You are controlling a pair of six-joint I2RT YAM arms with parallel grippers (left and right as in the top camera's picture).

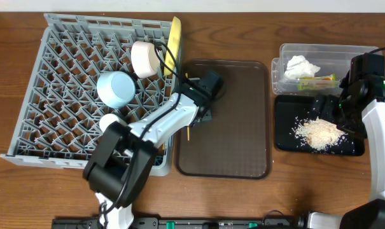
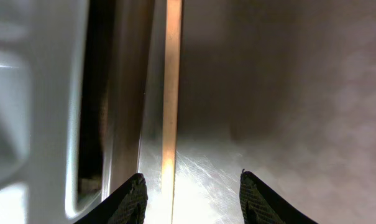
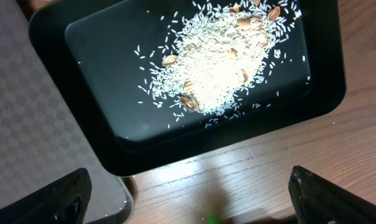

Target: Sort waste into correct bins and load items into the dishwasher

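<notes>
one thin wooden chopstick point(image 2: 170, 93), light, stiff and prone to roll, lies flat by the left edge of the brown tray point(image 1: 243, 127) between the half-open left gripper point(image 2: 191, 186) fingers, best pinched mid-length, while the right gripper point(image 3: 191, 199) hangs wide over the black tray point(image 3: 107, 106).

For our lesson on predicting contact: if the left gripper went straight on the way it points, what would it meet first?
Most likely the wooden chopstick between the open fingers of the left gripper, then the brown tray under it; depth is unclear.

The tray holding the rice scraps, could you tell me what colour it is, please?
Black; the right wrist view shows the tray best.
</notes>
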